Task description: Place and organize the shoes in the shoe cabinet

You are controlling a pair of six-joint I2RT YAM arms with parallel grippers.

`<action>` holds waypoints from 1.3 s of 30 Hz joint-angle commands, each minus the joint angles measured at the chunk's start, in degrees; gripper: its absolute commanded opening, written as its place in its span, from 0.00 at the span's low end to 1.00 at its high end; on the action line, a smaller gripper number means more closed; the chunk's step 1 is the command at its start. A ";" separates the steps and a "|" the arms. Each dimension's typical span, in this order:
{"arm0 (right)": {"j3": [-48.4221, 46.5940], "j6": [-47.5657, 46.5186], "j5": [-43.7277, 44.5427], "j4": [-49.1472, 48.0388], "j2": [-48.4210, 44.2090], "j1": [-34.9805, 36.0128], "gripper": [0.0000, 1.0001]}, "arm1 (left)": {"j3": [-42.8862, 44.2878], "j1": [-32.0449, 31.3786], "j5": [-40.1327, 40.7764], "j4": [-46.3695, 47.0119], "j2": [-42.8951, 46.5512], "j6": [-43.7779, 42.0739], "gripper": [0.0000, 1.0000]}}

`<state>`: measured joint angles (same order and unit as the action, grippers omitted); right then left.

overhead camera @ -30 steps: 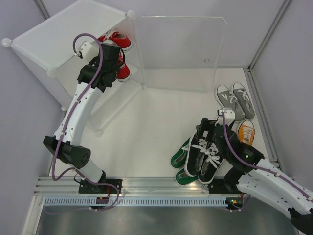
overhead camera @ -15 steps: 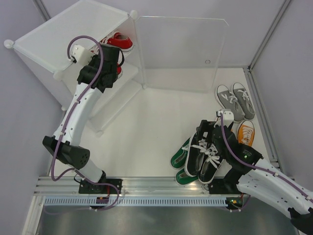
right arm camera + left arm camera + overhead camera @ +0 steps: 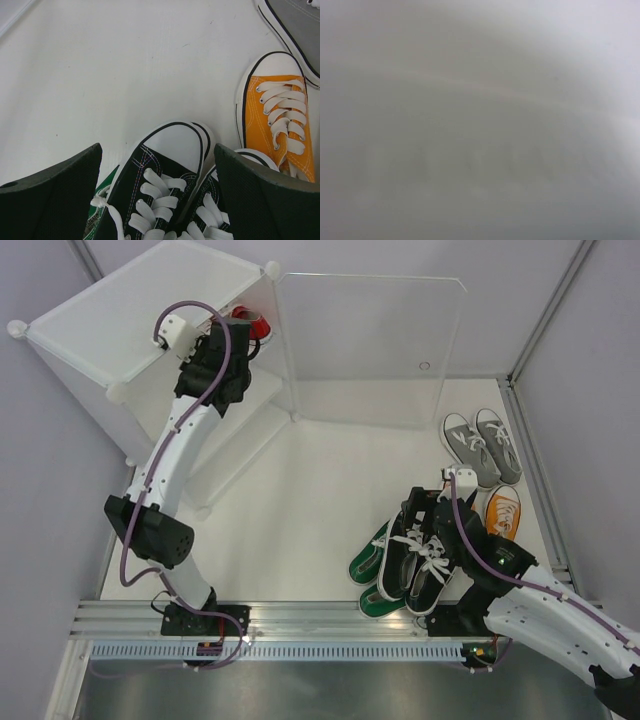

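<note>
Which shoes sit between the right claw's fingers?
The black canvas sneakers with white laces lie between the fingers of the right claw; the orange sneaker, green sneakers and grey sneakers lie outside them.

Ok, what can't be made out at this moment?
- Left wrist view: uniform grey blur, nothing readable.
- Top view: left gripper hidden by its own arm inside the shoe cabinet; red shoes mostly covered.
- Top view: right arm covers part of the orange shoe.
</note>
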<state>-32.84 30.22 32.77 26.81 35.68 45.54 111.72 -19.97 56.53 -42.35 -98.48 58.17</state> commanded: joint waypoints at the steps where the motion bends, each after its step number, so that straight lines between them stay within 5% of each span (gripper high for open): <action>1: 0.41 -0.42 -0.61 -1.58 -0.09 0.16 0.96 | 3.77 0.02 4.64 10.08 -0.13 -3.76 0.11; 9: 0.76 -0.60 -0.96 -2.02 0.18 0.16 0.96 | 4.47 0.63 5.25 15.10 -2.51 -5.79 0.11; 19: 0.58 -1.04 -2.36 -2.29 0.71 0.16 0.96 | 0.08 0.54 0.86 15.63 2.48 -8.25 0.66; 28: 0.32 -1.39 -3.07 -2.29 0.88 0.08 0.95 | -3.44 0.02 -8.98 15.72 8.56 -15.71 0.93; 39: 0.58 -1.48 -3.51 -2.55 1.23 0.16 0.94 | -12.67 -4.63 -14.79 15.37 14.89 -25.98 1.00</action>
<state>-32.27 29.28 29.34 26.13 36.86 45.54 99.90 -22.02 43.24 -29.41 -85.76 40.38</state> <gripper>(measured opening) 0.944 0.995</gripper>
